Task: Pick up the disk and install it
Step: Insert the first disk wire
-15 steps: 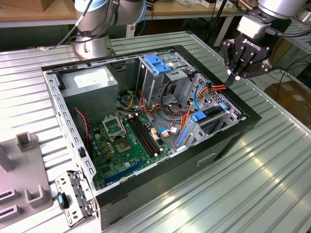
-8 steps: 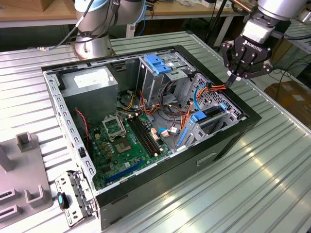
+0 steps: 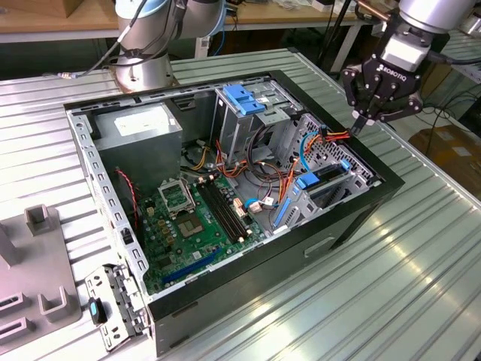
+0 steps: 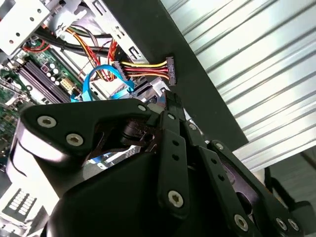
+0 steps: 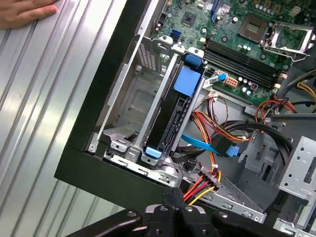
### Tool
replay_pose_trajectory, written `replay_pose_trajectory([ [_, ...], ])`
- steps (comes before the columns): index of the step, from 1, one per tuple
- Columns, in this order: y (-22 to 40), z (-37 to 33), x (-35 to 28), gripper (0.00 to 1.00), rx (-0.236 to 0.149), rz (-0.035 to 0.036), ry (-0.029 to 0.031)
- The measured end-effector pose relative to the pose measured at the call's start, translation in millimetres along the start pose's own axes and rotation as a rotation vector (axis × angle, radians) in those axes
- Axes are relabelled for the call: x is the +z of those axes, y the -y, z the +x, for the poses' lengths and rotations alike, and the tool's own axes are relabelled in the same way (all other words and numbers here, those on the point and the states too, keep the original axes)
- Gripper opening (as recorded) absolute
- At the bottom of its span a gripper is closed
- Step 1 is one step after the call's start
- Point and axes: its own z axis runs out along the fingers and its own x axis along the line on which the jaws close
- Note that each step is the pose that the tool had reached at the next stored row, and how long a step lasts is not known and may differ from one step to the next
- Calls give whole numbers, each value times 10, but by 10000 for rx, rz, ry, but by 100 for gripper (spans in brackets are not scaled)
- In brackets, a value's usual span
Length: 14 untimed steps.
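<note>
Gripper (image 3: 359,124), fingers together and empty, over the case's edge; its tip risks snagging the loose power cable (image 4: 148,66) beside the bay

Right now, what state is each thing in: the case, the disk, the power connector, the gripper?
Computer case: open, side panel off.
Disk: on edge in the drive bay.
Power connector: unplugged, resting at the case edge.
Gripper: shut, empty, beside the power connector.

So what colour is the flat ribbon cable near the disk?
Bright blue; the flat ribbon cable shows best in the first wrist view.
</note>
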Motion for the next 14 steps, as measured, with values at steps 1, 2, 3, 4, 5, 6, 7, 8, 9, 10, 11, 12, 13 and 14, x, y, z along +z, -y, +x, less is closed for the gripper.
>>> replay_pose_trajectory([
  [1, 0, 0, 2, 11, -156, 1, 2],
  [2, 1, 0, 5, 11, -406, 4, 5],
  [3, 1, 0, 8, 11, -586, 6, 8],
  [4, 2, 0, 12, 11, -916, 9, 11],
  [5, 3, 0, 14, 11, -1064, 11, 12],
  [6, 6, -1, 16, 11, -1161, 13, 16],
  [7, 7, -2, 17, 11, -1384, 14, 16],
  [8, 11, -4, 19, 11, -1676, 18, 21],
  [9, 15, -5, 20, 11, -1827, 19, 22],
  [10, 19, -6, 20, 11, -1903, 19, 22],
  [11, 40, -14, 21, 11, -2034, 20, 22],
  [12, 57, -27, 23, 11, -2081, 22, 25],
  [13, 72, -37, 23, 11, -2145, 22, 26],
  [14, 76, -40, 25, 11, -2312, 24, 27],
])
